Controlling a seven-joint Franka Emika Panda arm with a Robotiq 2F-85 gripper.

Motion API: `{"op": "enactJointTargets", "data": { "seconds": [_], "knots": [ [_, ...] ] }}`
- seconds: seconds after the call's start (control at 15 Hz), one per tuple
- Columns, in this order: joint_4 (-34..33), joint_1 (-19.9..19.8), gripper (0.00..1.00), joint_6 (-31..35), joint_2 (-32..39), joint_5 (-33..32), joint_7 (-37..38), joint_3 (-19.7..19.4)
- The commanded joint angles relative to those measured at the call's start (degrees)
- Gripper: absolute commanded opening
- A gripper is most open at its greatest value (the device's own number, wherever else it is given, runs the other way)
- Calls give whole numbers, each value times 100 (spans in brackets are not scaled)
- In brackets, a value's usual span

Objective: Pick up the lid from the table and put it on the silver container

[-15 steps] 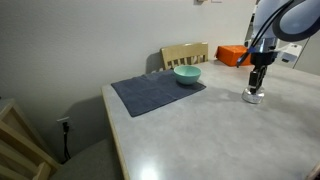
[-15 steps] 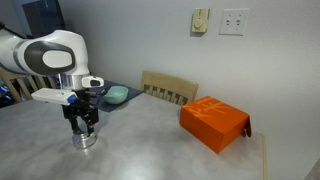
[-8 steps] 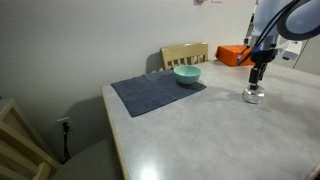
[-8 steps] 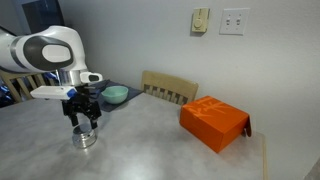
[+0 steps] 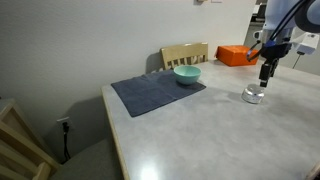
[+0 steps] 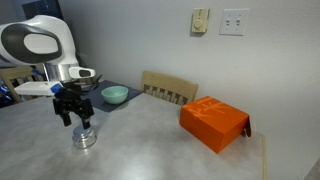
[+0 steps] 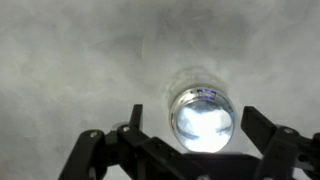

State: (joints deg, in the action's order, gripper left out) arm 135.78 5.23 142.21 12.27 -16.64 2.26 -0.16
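Silver container (image 5: pixel 255 95) was seen standing on the grey table (image 5: pixel 190 135), far over on the right in an exterior view. It was small, round and shiny. In an exterior view from another place, the silver container (image 6: pixel 84 138) was seen at the near left of the table. In the wrist view the silver container (image 7: pixel 203 115) was looked down on from above. Its top was bright and shiny, and it could not be told if the lid was on it.

The gripper (image 6: pixel 75 120) was held in the air just above the silver container and was not touching it. The jaws were spread wide apart, and nothing was held between them. In the wrist view the two dark fingers (image 7: pixel 265 130) were seen at the near edge, one on each side of the silver container.

A teal bowl (image 5: pixel 187 74) was set on the far corner of a dark blue cloth (image 5: pixel 150 95), well apart from the silver container. The cloth was laid flat on the table. A wooden chair (image 5: pixel 185 54) was placed at the far edge of the table, just behind the bowl. An orange box (image 6: pixel 213 122) was set on the table, well apart from the silver container. Two light switches were fixed on the wall, far behind the box.
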Motion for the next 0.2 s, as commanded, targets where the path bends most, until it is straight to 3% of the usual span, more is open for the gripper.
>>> {"op": "enactJointTargets", "data": {
  "seconds": [0.0, 0.13],
  "knots": [
    [-15, -24, 100, -8, -3, -4, 6, 30],
    [-40, -13, 100, -8, 18, -4, 8, 33]
  ]
}}
